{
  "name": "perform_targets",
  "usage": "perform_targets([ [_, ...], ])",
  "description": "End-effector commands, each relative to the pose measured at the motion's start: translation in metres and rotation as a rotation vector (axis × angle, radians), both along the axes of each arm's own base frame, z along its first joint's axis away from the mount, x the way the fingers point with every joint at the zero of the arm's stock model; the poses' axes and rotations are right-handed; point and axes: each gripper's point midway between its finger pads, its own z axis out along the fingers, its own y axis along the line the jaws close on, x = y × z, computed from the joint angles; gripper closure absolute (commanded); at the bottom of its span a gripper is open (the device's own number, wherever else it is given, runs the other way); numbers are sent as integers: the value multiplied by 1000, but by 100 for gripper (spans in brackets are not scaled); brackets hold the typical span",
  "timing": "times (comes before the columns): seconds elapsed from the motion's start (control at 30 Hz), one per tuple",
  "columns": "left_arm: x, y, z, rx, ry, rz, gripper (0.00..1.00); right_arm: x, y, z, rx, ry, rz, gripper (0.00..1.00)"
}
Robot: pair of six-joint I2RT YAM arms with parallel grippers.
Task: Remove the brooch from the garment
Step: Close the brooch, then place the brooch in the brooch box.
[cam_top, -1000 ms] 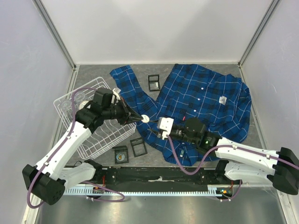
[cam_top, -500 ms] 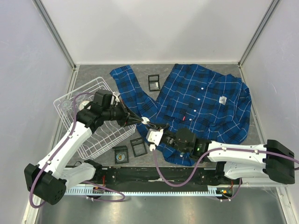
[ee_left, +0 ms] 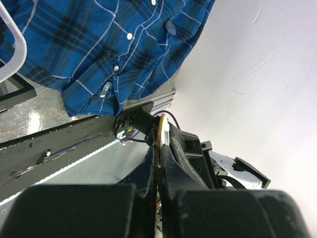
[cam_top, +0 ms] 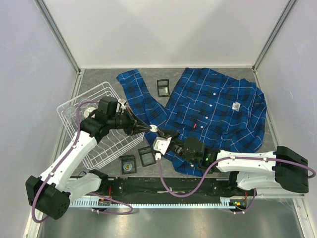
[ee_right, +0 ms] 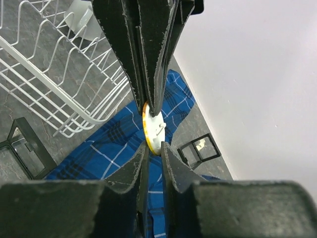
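The brooch (cam_top: pixel 152 128) is a round disc with a white back, a pin and an orange rim, held in the air off the garment (cam_top: pixel 213 109). My left gripper (cam_top: pixel 147 128) is shut on the brooch's upper edge (ee_right: pixel 154 130). My right gripper (ee_right: pixel 153 146) comes from the opposite side, its jaws closed against the disc's lower edge. In the left wrist view the brooch (ee_left: pixel 161 141) shows edge-on between my left fingertips (ee_left: pixel 159 148). The blue plaid garment (ee_right: pixel 114 144) lies spread flat on the table below and to the right.
A white wire basket (cam_top: pixel 94 134) stands tilted at the left, under my left arm. Small black-framed squares lie on the table: one behind the shirt (cam_top: pixel 163 88), two near the front edge (cam_top: pixel 146 155) (cam_top: pixel 128 163). Walls close in the back and both sides.
My right arm has shifted slightly left beside the brooch, and its jaws have narrowed onto the disc. The left gripper has kept hold and barely moved.
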Motion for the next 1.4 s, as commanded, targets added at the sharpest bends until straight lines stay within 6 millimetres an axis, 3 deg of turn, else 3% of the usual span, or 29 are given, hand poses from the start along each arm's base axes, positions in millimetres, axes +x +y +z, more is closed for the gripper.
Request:
perform_targets([
  [0.0,-7,-4,15,-79,8,-17,98,1,4,22,76,-32,-8,83],
  [0.1,-7,-5,16,-88,-10,-27,98,3,2,25,110,-1,-35,100],
  [0.2,-3,-5,17,-89,-62,-37,98,2,2,27,151,40,-35,100],
  [0.23,-2,-5,16,-83,-78,-44,93,3,3,28,160,54,-38,100],
  [0.27,2,-3,15,-76,-93,-43,74,4,3,25,169,86,-49,100],
  [0.33,12,4,16,-6,-194,-46,50,14,-1,14,157,129,-90,100],
  [0.37,18,10,17,26,-231,-34,33,20,-4,11,168,153,-100,100],
  [0.4,29,16,27,67,-306,-7,24,39,-14,4,222,237,-149,100],
  [0.43,32,22,28,121,-374,-22,19,46,-10,-1,247,300,-111,100],
  [0.47,38,28,33,151,-419,-13,17,78,-30,-6,292,352,-167,100],
  [0.5,46,34,48,199,-515,-20,16,88,-31,-9,380,459,-170,100],
  [0.6,49,43,60,284,-612,-56,16,131,-34,-35,418,616,-197,100],
  [0.63,48,44,61,290,-628,-63,17,147,-24,-48,451,713,-213,100],
  [0.7,46,44,62,296,-678,-85,18,177,-31,-65,493,832,-231,100],
  [0.73,45,43,62,292,-694,-95,18,196,-26,-82,562,941,-258,100],
  [0.77,46,42,64,286,-716,-102,18,218,-42,-89,618,982,-286,100],
  [0.8,40,39,64,268,-734,-130,18,226,-37,-112,644,1071,-255,100],
  [0.83,40,37,65,257,-747,-139,18,240,-36,-105,736,1132,-233,100],
  [0.87,38,35,65,245,-757,-150,18,256,-48,-106,796,1147,-233,100],
  [0.9,36,33,65,228,-772,-164,18,264,-48,-122,819,1178,-231,100],
  [0.93,35,32,63,222,-775,-174,18,279,-46,-114,847,1177,-207,100],
  [0.97,35,32,61,220,-778,-179,19,287,-47,-115,891,1232,-197,100],
  [1.0,35,32,59,225,-781,-186,19,292,-44,-137,892,1287,-192,100],
  [1.03,36,32,56,232,-776,-188,19,303,-40,-128,926,1288,-162,100],
  [1.1,39,33,55,248,-782,-186,19,312,-39,-138,976,1325,-154,100],
  [1.17,40,32,54,249,-779,-194,20,321,-39,-133,1008,1316,-136,100],
  [1.37,43,27,52,228,-774,-215,20,329,-44,-141,1090,1365,-103,100],
])
